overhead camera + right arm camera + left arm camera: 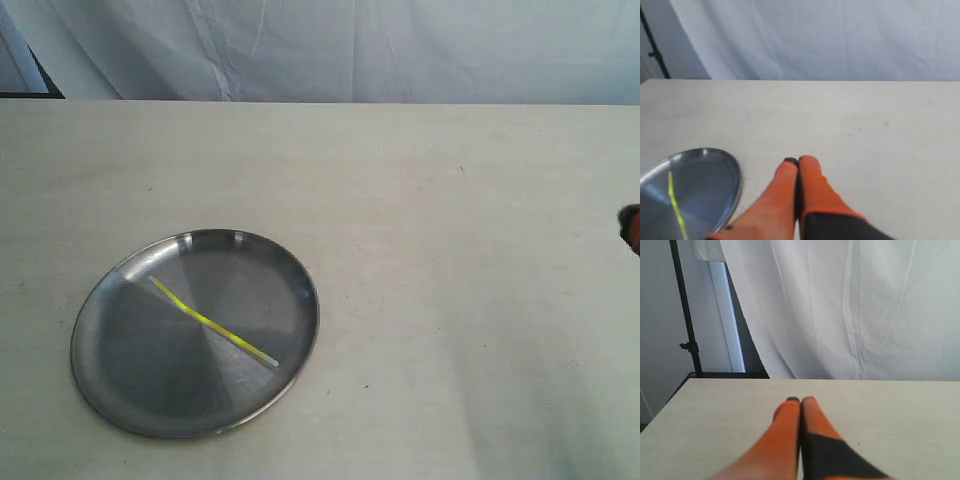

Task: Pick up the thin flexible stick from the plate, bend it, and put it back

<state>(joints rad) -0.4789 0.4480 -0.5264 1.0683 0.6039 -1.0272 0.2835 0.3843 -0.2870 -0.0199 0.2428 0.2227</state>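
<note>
Both the left gripper point(800, 401) and right gripper point(797, 161) are pinched together, empty, so the stick point(212, 322) just lies across the plate point(140, 350) by the desk's point(450, 250) left edge.

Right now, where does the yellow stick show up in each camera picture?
Exterior view: the thin flexible stick lies diagonally across the plate, lower left.
Left wrist view: not in it.
Right wrist view: stick on the plate, cut off by the picture's edge.
Shared landmark: the white curtain.
</note>
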